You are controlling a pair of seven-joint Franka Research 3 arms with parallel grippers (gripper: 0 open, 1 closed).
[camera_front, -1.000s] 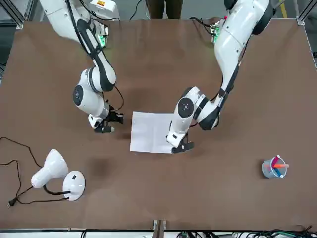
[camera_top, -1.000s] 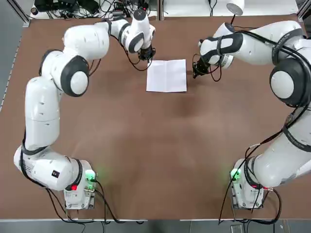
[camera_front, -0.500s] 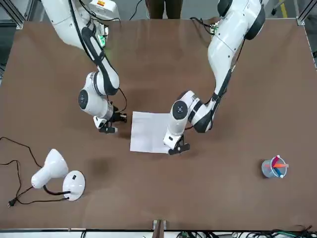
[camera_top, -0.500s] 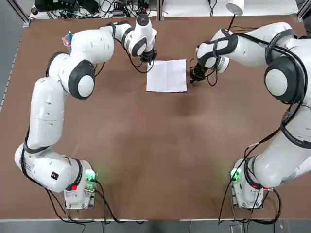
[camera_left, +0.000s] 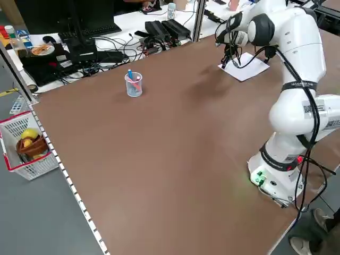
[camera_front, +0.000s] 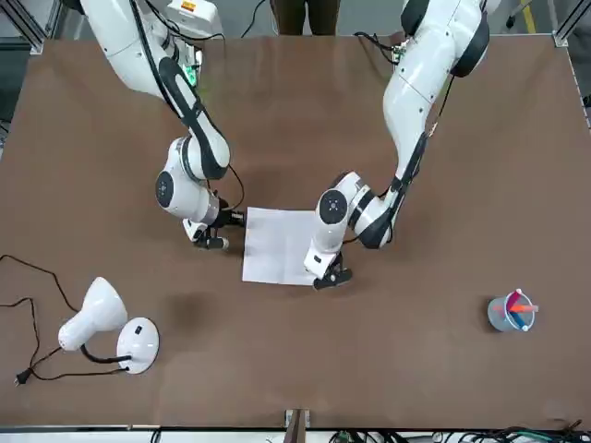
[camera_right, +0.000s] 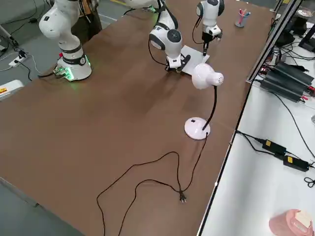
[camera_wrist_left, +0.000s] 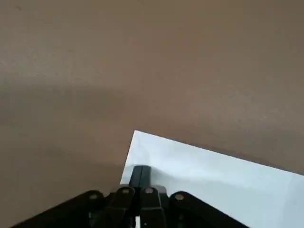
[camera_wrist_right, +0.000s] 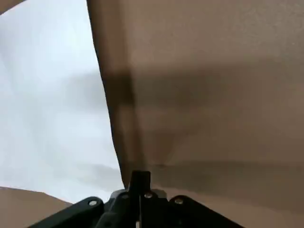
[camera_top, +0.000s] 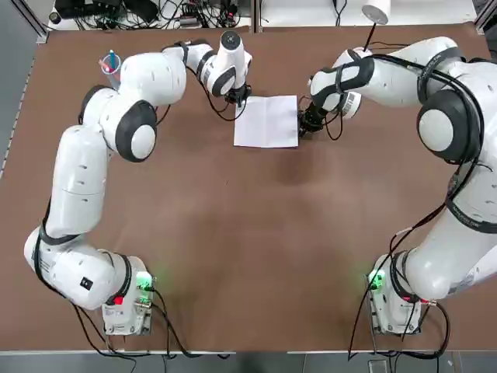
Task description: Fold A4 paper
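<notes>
- Right gripper: shifted inward since the earlier frame, now beside the paper's three-o'clock edge in the top view; fingers together.
- Left gripper: above the ten-o'clock corner, fingers together.
- A4 paper: flat on the brown table, toward twelve o'clock.

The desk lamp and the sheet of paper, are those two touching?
Apart: the right side view shows bare brown tabletop between the base of the desk lamp and the paper, and the front view shows a wide gap too.
</notes>
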